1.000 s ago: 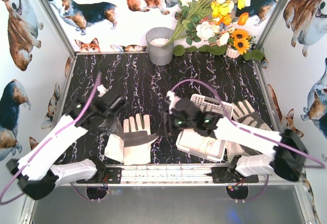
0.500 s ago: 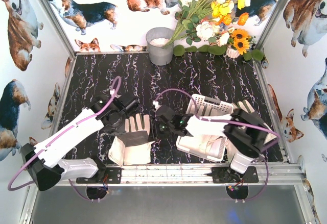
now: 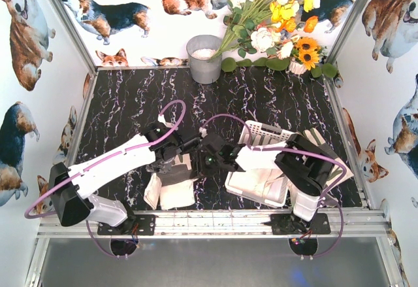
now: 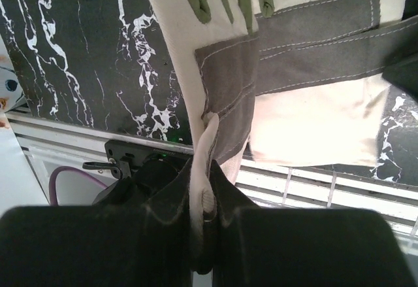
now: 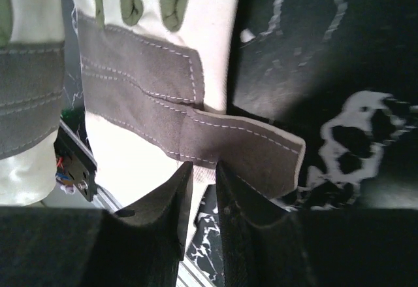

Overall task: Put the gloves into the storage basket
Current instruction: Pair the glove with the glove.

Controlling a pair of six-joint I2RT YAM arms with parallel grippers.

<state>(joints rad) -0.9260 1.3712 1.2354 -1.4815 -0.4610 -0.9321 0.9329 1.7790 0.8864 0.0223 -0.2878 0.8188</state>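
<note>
A cream glove [image 3: 175, 192] with grey palm patches lies at the front middle of the table, palm up. My left gripper [image 3: 170, 163] is shut on its edge; in the left wrist view [image 4: 206, 169] a fold of white fabric stands pinched between the jaws, and the glove [image 4: 313, 104] spreads beyond. My right gripper [image 3: 208, 159] is at the same glove's other side; its jaws [image 5: 204, 166] stand nearly together on the edge of the grey thumb patch [image 5: 248, 150]. The white storage basket [image 3: 264, 129] lies to the right, holding white gloves [image 3: 258, 184]. Another glove [image 3: 321, 144] lies beyond the basket.
A grey metal bucket [image 3: 204, 58] stands at the back middle, with a flower bouquet [image 3: 274, 25] at the back right. The metal rail [image 3: 215, 221] runs along the front edge. Walls close in the table on both sides.
Both grippers have moved in onto the middle glove, the left from the left and the right only slightly, from the glove's right edge. The glove's finger end still lies flat beyond them.
</note>
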